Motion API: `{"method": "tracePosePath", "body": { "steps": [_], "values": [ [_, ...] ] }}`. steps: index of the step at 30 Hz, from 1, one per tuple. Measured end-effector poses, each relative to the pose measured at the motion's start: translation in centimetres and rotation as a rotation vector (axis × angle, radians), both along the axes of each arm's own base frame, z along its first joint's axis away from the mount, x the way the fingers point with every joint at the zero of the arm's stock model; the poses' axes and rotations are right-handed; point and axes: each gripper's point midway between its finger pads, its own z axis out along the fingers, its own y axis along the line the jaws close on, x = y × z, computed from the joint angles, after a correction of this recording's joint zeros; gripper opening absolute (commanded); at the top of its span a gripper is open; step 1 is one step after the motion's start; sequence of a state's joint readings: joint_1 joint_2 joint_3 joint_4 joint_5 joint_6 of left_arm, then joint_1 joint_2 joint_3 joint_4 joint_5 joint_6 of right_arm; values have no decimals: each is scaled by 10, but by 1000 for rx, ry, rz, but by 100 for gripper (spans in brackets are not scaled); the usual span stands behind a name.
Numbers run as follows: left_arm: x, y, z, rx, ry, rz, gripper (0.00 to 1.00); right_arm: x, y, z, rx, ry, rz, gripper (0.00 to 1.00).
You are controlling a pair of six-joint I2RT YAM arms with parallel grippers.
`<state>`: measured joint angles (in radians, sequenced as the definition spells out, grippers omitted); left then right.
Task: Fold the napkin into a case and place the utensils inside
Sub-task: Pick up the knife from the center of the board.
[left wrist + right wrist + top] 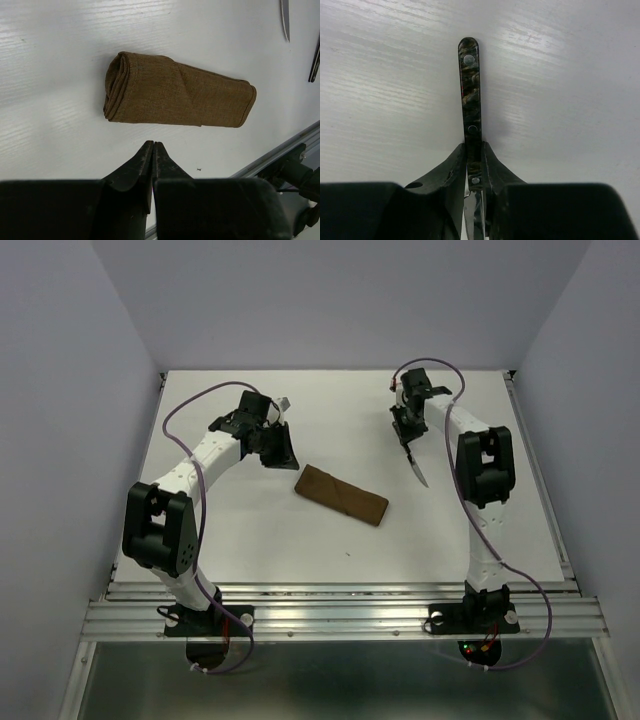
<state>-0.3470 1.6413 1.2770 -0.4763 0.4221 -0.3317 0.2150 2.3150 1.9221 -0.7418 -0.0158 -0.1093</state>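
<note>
The napkin lies folded as a narrow brown case [340, 495] [177, 90] at the table's middle, slanting from upper left to lower right. My left gripper [284, 454] [153, 145] hovers just beyond the case's left end, shut with nothing between its fingers. My right gripper [406, 433] [474, 148] is at the back right, shut on a knife [417, 470] [470, 90]. The fingers pinch the dark mottled handle near the blade. The handle sticks out ahead of them and the silver blade runs back between them. In the left wrist view the blade tip [285, 20] shows at the top right.
White tabletop [250, 530] with grey walls on three sides and a metal rail [340, 615] along the near edge. A small pale thing [285, 402] pokes out behind the left wrist. A thin dark strip [315, 60] crosses the left wrist view's right edge.
</note>
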Motion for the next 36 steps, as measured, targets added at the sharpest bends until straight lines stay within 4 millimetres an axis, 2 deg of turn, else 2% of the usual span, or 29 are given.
{"method": "tracePosePath", "body": {
  "steps": [1, 3, 5, 10, 16, 18, 20, 22, 26, 36],
  "values": [
    [0, 0, 0, -1, -2, 1, 13, -1, 2, 0, 15, -6, -12, 41],
    [2, -1, 0, -5, -6, 3, 13, -5, 6, 0, 44, -6, -31, 51],
    [1, -2, -1, -9, -5, 5, 13, -8, 12, 0, 67, -10, -49, 52],
    [-4, -8, -5, -15, 6, -7, 13, -17, 22, -1, 57, -29, -66, 51],
    [-6, -12, -8, -17, 12, -14, 13, -31, 23, -1, 67, -48, -93, 48],
    [-6, -12, -8, -17, 12, -15, 13, -34, 22, -1, 65, -55, -103, 44],
    [-6, -12, -8, -16, 13, -14, 13, -36, 20, -2, 64, -67, -117, 36],
    [-6, -12, -9, -17, 12, -14, 13, -40, 19, -2, 69, -70, -126, 33],
    [-9, -11, -15, -11, 27, -13, 13, -42, 18, -2, 70, -80, -131, 34],
    [-10, -13, -15, -12, 28, -15, 13, -50, 11, -3, 40, -95, -156, 34]
  ]
}}
